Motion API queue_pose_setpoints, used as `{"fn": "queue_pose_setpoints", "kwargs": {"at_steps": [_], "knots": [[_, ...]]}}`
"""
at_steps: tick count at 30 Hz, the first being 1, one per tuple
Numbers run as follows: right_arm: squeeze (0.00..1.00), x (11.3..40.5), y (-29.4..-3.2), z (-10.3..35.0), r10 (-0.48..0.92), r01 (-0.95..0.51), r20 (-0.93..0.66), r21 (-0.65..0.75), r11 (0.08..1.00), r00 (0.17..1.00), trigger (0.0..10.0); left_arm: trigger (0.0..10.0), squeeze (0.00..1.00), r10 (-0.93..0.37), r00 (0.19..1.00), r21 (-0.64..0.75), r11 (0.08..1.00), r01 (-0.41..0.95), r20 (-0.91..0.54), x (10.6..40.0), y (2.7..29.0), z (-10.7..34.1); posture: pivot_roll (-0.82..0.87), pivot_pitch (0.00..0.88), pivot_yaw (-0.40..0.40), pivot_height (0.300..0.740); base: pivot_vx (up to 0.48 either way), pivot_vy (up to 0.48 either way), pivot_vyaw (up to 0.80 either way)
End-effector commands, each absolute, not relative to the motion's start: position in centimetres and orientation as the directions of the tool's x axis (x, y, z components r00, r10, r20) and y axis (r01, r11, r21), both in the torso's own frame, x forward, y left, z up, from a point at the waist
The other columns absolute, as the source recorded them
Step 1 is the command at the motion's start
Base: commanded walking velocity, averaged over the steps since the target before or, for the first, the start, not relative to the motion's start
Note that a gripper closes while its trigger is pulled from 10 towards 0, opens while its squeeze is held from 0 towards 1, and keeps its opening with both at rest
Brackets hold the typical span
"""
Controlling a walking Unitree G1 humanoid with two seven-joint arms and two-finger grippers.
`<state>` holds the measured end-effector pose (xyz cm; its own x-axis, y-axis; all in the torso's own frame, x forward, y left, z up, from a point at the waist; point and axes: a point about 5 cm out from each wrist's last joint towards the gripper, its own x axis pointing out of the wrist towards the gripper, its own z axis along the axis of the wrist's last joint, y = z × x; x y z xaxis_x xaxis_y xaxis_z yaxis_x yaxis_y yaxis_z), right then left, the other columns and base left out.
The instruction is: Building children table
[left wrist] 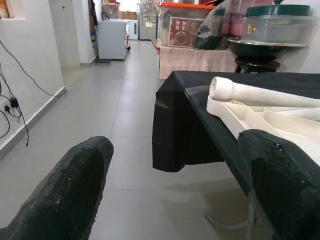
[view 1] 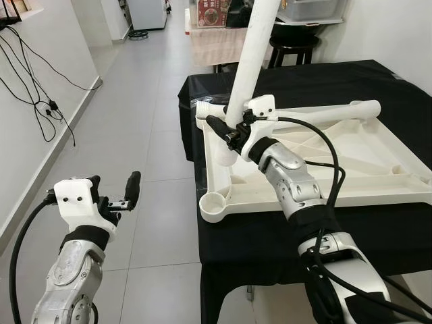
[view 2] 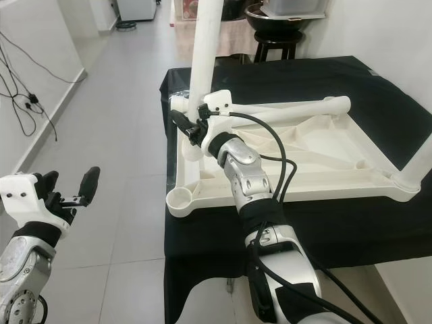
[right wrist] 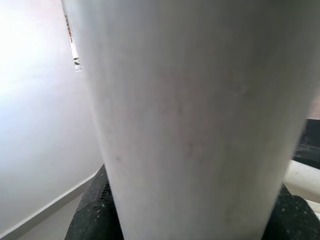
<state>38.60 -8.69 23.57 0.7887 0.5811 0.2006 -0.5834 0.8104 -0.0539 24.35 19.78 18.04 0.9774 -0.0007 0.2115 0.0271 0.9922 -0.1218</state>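
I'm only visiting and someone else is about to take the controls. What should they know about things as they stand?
Right tool: shut on the upright leg, held above the upturned tabletop's left side.
Left tool: open, holding nothing, over the floor beside the black-covered table.
A second leg lies across the tabletop's far edge; another stands at the right corner.
Front corner socket has no leg.
Left: seat the held leg, fit the rest.

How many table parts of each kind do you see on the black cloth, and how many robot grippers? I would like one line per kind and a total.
White table top, upside down: 1
White table legs: 3 (upright in the right gripper, lying, standing at a corner)
Grippers: 2 (right gripper, left gripper)
Total: 6
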Motion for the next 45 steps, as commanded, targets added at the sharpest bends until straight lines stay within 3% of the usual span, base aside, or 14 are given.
{"fn": "queue_pose_setpoints", "kwargs": {"at_steps": [1,9,21,24,26,27,29,32,33,35,36,40,45], "knots": [[0.0,38.6,-8.2,24.0,0.597,-0.602,0.225,-0.053,0.797,0.77,10.0,10.0,0.0,-0.006,0.98,-0.114,0.993,0.03,0.201,24.2,19.7,17.6,0.0,0.06,0.028,0.74,0.0,0.0,0.0],[0.0,38.3,-7.9,23.7,0.633,-0.637,0.222,-0.061,0.768,0.742,10.0,10.0,0.0,-0.106,0.977,-0.068,0.99,0.12,0.183,23.9,17.9,17.2,0.0,0.062,0.029,0.74,0.0,0.0,0.0],[0.0,37.7,-7.4,23.5,0.697,-0.703,0.223,-0.065,0.708,0.681,10.0,10.0,0.0,-0.128,0.976,-0.05,0.989,0.139,0.177,23.9,17.6,17.0,0.0,0.06,0.032,0.74,0.0,0.0,0.0],[0.0,37.2,-7.1,23.3,0.758,-0.765,0.221,-0.071,0.641,0.614,10.0,10.0,0.0,-0.143,0.976,-0.034,0.988,0.15,0.164,23.8,17.4,16.7,0.0,0.065,0.036,0.74,0.0,0.0,0.0],[0.0,36.2,-7.1,22.6,0.858,-0.864,0.201,-0.084,0.496,0.473,10.0,10.0,0.0,-0.185,0.973,-0.007,0.982,0.188,0.135,23.3,17.0,16.2,0.01,0.081,0.044,0.74,0.0,0.0,0.0],[0.0,36.2,-7.1,22.6,0.858,-0.864,0.201,-0.084,0.496,0.473,10.0,10.0,0.0,-0.185,0.973,-0.007,0.982,0.188,0.135,23.3,17.0,16.2,0.01,0.081,0.044,0.74,0.0,0.0,0.0],[0.0,35.4,-7.1,22.0,0.924,-0.924,0.165,-0.113,0.365,0.344,10.0,10.0,0.0,-0.234,0.967,0.022,0.972,0.233,0.1,22.5,16.6,15.6,0.02,0.099,0.048,0.74,0.0,0.0,0.0],[0.0,35.1,-7.1,21.8,0.943,-0.94,0.149,-0.127,0.316,0.297,10.0,10.0,0.0,-0.256,0.963,0.036,0.967,0.254,0.085,22.0,16.3,15.4,0.03,0.106,0.048,0.74,0.0,0.0,0.0],[0.0,34.8,-7.2,21.8,0.961,-0.958,0.135,-0.125,0.257,0.241,10.0,10.0,0.0,-0.285,0.956,0.048,0.958,0.282,0.068,21.4,16.1,15.2,0.03,0.116,0.048,0.74,0.0,0.0,0.0],[0.0,34.1,-7.1,22.5,0.994,-0.989,0.1,-0.137,0.062,0.049,10.0,10.0,0.0,-0.385,0.923,0.024,0.923,0.385,0.009,18.8,15.0,14.6,0.07,0.167,0.057,0.74,0.0,0.0,0.0],[0.0,34.1,-7.1,22.5,0.994,-0.989,0.1,-0.137,0.062,0.049,10.0,10.0,0.0,-0.385,0.923,0.024,0.923,0.385,0.009,18.8,15.0,14.6,0.07,0.167,0.057,0.74,0.0,0.0,0.0],[0.0,33.7,-7.2,24.2,0.987,-0.985,0.101,-0.136,-0.107,-0.121,10.0,10.0,0.0,-0.484,0.874,-0.016,0.875,0.483,-0.052,15.7,13.4,14.2,0.11,0.214,0.062,0.74,0.0,0.0,0.0],[0.0,33.9,-7.4,25.2,0.977,-0.975,0.101,-0.139,-0.175,-0.19,10.0,10.0,0.0,-0.509,0.857,-0.002,0.86,0.511,-0.078,14.7,12.9,14.3,0.12,0.256,0.064,0.74,0.0,0.0,0.0]]}}
